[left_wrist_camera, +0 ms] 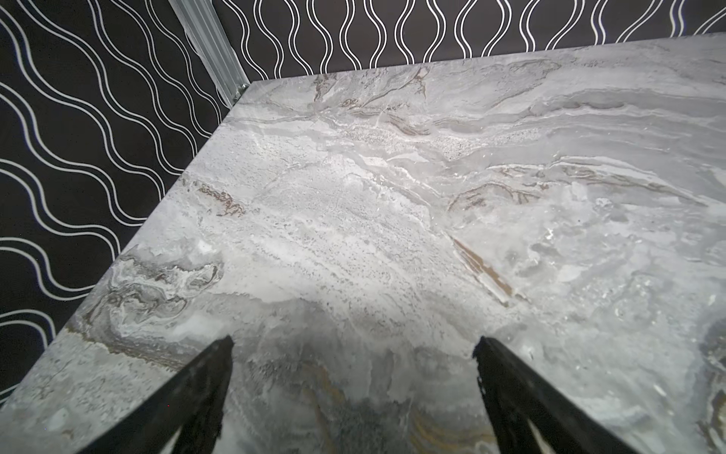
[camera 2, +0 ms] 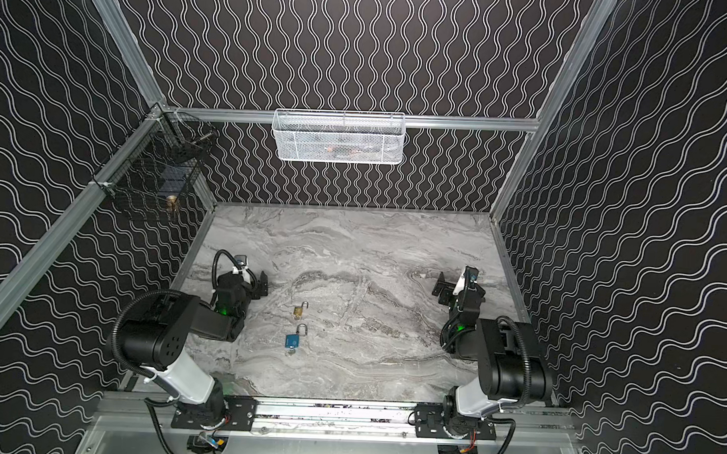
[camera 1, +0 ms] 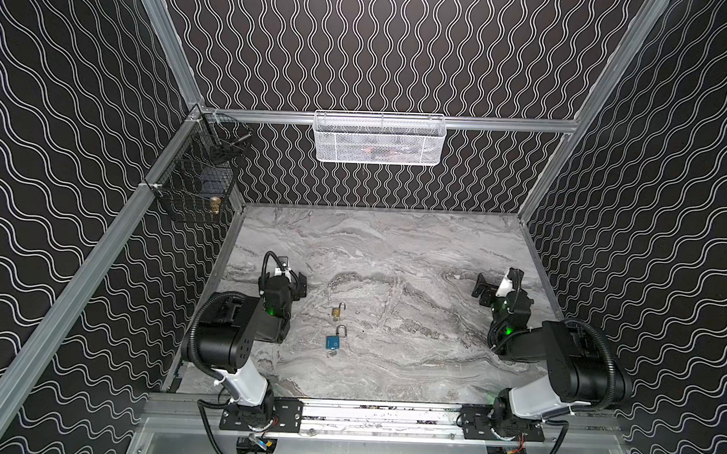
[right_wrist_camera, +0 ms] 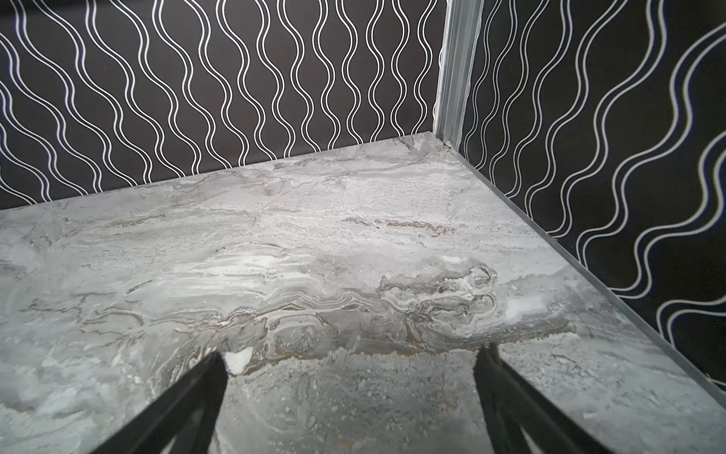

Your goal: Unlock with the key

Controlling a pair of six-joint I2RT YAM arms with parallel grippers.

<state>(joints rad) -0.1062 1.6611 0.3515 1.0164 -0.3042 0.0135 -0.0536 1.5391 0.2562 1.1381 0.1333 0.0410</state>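
tabletop (camera 1: 415, 246): grey marble pattern with paler streaks and brownish veins. walls (camera 1: 401, 50): black, printed with paired white wavy lines. brass-gold padlock (camera 1: 336, 313) and blue padlock (camera 1: 332, 340), both with silver shackles. mesh basket (camera 1: 379, 138): white. wire basket (camera 1: 197, 180): black. arms (camera 1: 224, 339): black, with white lower links and green lights.

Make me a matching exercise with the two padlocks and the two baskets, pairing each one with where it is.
Things:
1. brass padlock
2. blue padlock
3. white basket
4. black basket

Places:
A. hangs on the back rail
B. on the table, the lock nearer its front edge
C. hangs on the left rail
D. on the table, the lock farther from its front edge

Pairs: 1-D, 2-B, 3-A, 4-C
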